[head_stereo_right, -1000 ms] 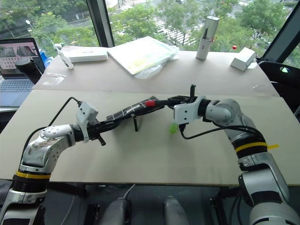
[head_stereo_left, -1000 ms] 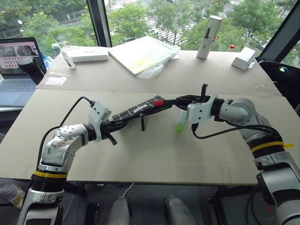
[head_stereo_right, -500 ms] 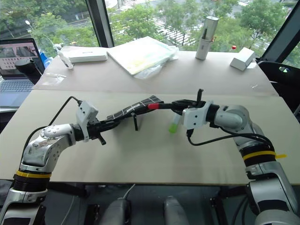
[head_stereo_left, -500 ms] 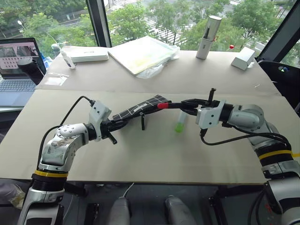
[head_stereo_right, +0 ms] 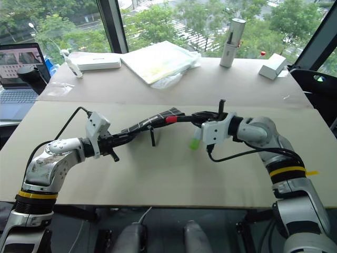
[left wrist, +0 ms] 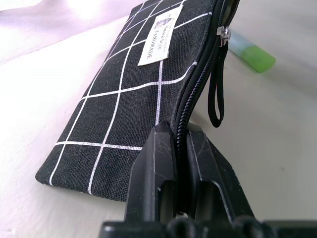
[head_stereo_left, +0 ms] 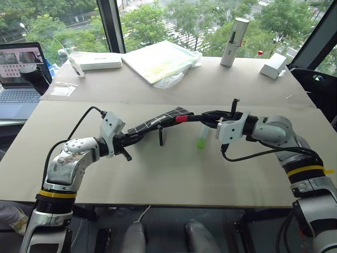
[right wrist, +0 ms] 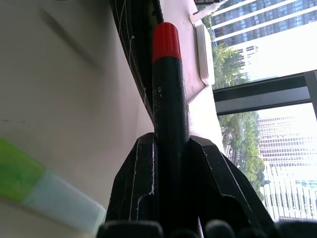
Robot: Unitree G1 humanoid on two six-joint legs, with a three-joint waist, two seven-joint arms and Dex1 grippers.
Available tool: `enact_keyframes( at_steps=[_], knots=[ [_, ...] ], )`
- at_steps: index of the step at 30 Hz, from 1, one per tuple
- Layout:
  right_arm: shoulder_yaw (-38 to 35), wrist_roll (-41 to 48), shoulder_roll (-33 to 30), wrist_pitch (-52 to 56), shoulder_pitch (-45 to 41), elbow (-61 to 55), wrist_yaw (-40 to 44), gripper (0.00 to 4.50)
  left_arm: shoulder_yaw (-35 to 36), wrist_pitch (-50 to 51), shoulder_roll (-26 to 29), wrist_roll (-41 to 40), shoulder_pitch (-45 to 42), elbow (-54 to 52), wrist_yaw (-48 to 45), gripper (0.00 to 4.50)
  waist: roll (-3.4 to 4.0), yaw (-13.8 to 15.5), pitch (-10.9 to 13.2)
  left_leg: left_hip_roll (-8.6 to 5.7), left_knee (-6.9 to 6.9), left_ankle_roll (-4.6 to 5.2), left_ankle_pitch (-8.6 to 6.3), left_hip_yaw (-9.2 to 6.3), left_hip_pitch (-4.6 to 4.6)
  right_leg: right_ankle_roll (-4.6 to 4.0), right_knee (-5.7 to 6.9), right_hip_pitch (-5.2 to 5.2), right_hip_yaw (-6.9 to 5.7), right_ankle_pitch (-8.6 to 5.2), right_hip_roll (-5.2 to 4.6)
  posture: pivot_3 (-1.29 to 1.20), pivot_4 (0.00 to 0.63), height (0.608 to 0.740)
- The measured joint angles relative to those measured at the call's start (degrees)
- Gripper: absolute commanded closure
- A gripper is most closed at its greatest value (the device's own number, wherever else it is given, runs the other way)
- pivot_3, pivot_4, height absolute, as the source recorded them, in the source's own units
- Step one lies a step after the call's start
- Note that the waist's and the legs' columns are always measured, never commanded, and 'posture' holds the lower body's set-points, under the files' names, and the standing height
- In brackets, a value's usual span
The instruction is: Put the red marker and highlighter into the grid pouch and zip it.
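While clamped, marker-gripping right claw (head_stereo_left: 206, 117)

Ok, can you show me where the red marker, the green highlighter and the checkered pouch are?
red marker (right wrist: 166, 42), right wrist view, on its red cap.
highlighter (head_stereo_left: 201, 141), left eye view, on its green body.
grid pouch (left wrist: 119, 104), left wrist view, on its fabric side.

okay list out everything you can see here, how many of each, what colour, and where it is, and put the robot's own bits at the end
grid pouch: 1, black with white lines, held above the table centre
red marker: 1, black with red tip, at the pouch's end
highlighter: 1, light green, lying on the table
table: 1, beige
laptop: 1, dark, far left
white box: 1, back left
plastic-wrapped pad: 1, pale yellow, back centre
cylinder: 1, silver, back right
small block: 1, white, back right
left gripper: shut on the pouch
right gripper: shut on the marker
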Motion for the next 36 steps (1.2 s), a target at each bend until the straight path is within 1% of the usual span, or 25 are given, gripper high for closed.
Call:
enact_keyframes(
  at_steps=[9, 15, 20, 25, 27, 28, 31, 33, 35, 36],
  knots=[
    [5.5, -5.6, 4.0, -1.6, -2.6, 3.3, -2.3, 3.94, 0.0, 0.1, 0.0, 0.0, 0.0, 0.0, 0.0, 4.5, 0.0, 0.0, 0.0, 0.0, 0.0, -0.02, 0.01, 0.0, 0.0, 0.0, 0.03, -0.01, 0.0, 0.0, 0.0, 0.0, 0.15, 0.74],
    [7.0, -8.4, 7.6, -1.8, -6.8, 6.0, -4.0, 3.94, -0.1, 0.2, 0.0, 0.0, 0.0, 0.0, 0.0, 4.5, 0.0, -0.1, 0.0, 0.0, 0.0, -0.02, 0.01, 0.0, 0.01, -0.01, 0.05, -0.02, 0.0, 0.0, 0.0, 0.0, 0.15, 0.74],
    [8.9, -8.5, 12.2, -1.8, -7.4, 6.7, -4.0, 3.94, -0.1, 0.2, -0.1, 0.0, 0.0, 0.0, -0.1, 4.5, 0.0, -0.2, 0.0, 0.0, 0.0, -0.02, 0.01, -0.01, 0.01, -0.01, 0.09, -0.02, 0.0, 0.0, 0.0, 0.0, 0.15, 0.74],
    [9.9, -8.5, 14.7, -1.2, -7.4, 7.1, -3.9, 3.94, 0.0, 0.5, 0.1, 0.1, 0.0, 0.1, 0.0, 4.5, 0.0, 0.0, 0.0, 0.0, 0.02, -0.06, 0.04, -0.01, 0.01, -0.01, 0.13, -0.01, -0.01, 0.0, -0.01, 0.0, 0.15, 0.74],
    [9.9, -8.1, 15.1, -0.7, -7.3, 7.1, -3.5, 2.94, 0.1, 0.7, 0.1, 0.1, 0.0, 0.1, 0.1, 4.5, 0.01, -0.1, 0.0, 0.0, 0.02, -0.06, 0.04, -0.01, 0.01, -0.01, 0.15, -0.03, -0.01, 0.0, 0.0, 0.0, 0.15, 0.74],
    [9.9, -7.9, 15.2, -0.6, -7.3, 7.1, -3.3, 2.72, 0.1, 0.8, 0.1, 0.1, 0.0, 0.1, 0.1, 4.5, 0.0, -0.1, 0.0, 0.0, 0.01, -0.06, 0.03, -0.01, 0.01, -0.01, 0.17, -0.03, -0.01, 0.0, 0.0, 0.0, 0.15, 0.74],
    [10.2, -4.7, 17.5, 1.0, -7.0, 6.3, -0.8, 1.69, -0.1, 0.8, -0.6, 0.0, 0.0, -0.1, 0.2, 4.5, 0.01, -0.3, 0.0, 0.01, 0.01, -0.06, 0.03, -0.02, 0.03, -0.01, 0.25, -0.05, -0.01, 0.0, 0.02, 0.0, 0.15, 0.74],
    [9.9, -3.8, 17.2, 2.4, -7.0, 6.3, -0.7, 1.06, -0.2, 0.9, -0.6, 0.0, 0.0, -0.1, 0.2, 4.5, 0.01, -0.3, 0.0, 0.01, 0.01, -0.06, 0.04, -0.03, 0.03, -0.01, 0.25, -0.04, -0.01, 0.0, 0.01, 0.0, 0.15, 0.74],
    [9.6, -3.7, 16.3, 3.4, -7.3, 6.4, -0.7, 0.32, -0.2, 0.9, -0.6, 0.0, 0.0, -0.1, 0.2, 4.5, 0.0, 0.0, 0.0, 0.0, 0.02, -0.09, 0.05, -0.03, 0.03, -0.01, 0.25, -0.03, -0.02, 0.0, 0.0, 0.0, 0.15, 0.74],
    [9.4, -3.6, 15.8, 3.7, -7.4, 6.5, -0.7, 0.32, -0.2, 0.9, -0.6, 0.0, 0.0, -0.1, 0.3, 4.5, 0.0, 0.0, 0.0, 0.0, 0.03, -0.09, 0.06, -0.03, 0.03, -0.01, 0.25, -0.02, -0.02, 0.0, 0.0, 0.0, 0.15, 0.74]
  ],
)
